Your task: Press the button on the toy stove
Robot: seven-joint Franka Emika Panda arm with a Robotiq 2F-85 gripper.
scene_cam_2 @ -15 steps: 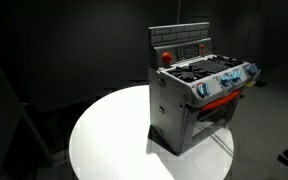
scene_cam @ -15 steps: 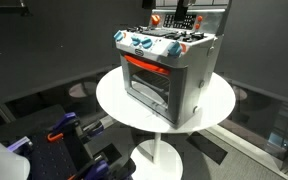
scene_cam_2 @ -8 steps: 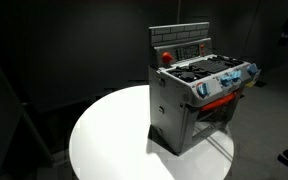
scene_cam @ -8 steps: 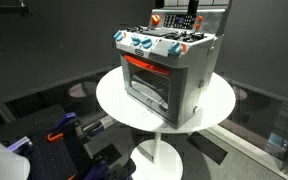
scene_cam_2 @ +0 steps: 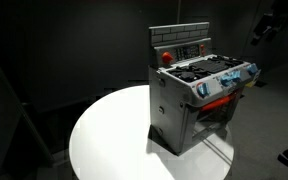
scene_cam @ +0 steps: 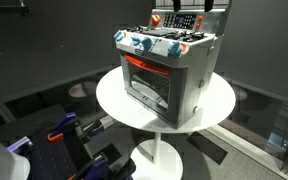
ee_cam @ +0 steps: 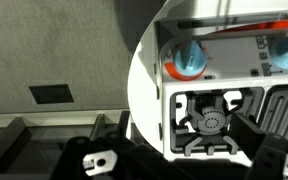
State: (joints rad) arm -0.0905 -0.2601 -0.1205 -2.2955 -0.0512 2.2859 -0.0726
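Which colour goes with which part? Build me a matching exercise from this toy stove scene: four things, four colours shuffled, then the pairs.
Things, three of them on the toy stove:
1. round table
2. strip above the door
3. knobs
4. oven door

Colours:
A. blue and white
B. dark
C. white
D. red-orange

Pairs: 1-C, 2-D, 3-A, 4-B.

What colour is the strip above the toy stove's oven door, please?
Red-orange strip on the toy stove; it shows best in an exterior view.
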